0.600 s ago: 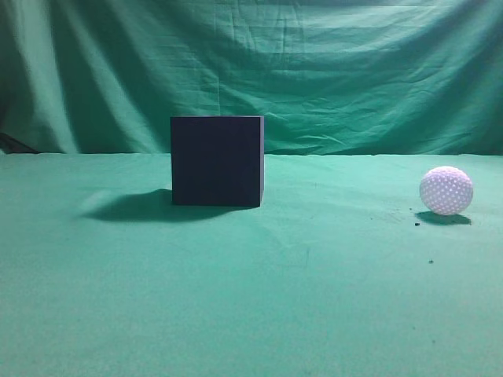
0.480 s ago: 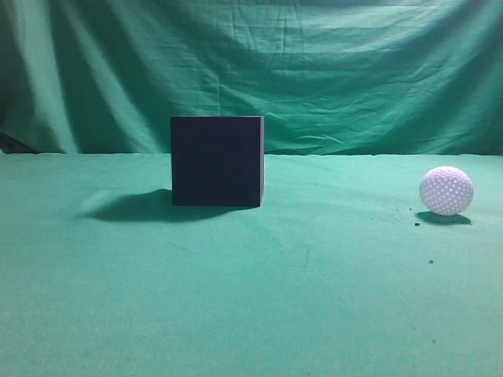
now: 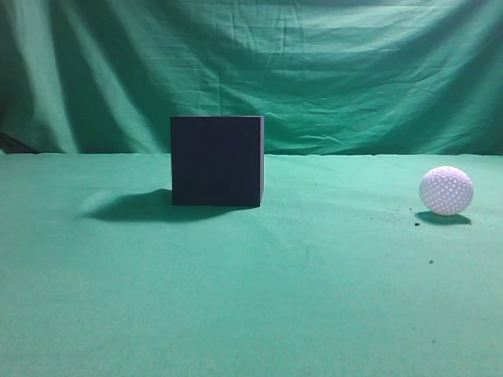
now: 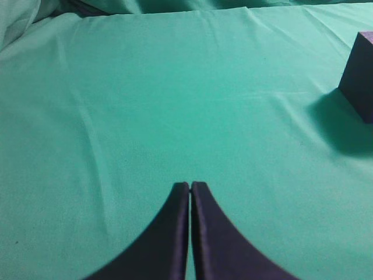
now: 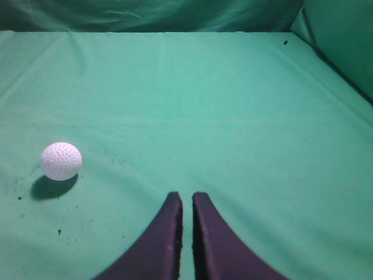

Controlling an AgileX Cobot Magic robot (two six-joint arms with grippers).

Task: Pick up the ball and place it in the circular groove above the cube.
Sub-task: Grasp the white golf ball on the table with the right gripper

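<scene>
The dark navy-black cube stands on the green cloth left of centre; its corner also shows at the right edge of the left wrist view. Its top face and any groove are hidden from view. The white dimpled ball rests on the cloth at the far right. It also shows in the right wrist view, ahead and to the left of my right gripper. The right gripper's fingers are together with only a thin slit, and it is empty. My left gripper is shut and empty, well left of the cube. Neither gripper shows in the exterior view.
The green cloth covers the table and hangs as a backdrop behind it. A few small dark specks lie near the ball. The cube casts a shadow to its left.
</scene>
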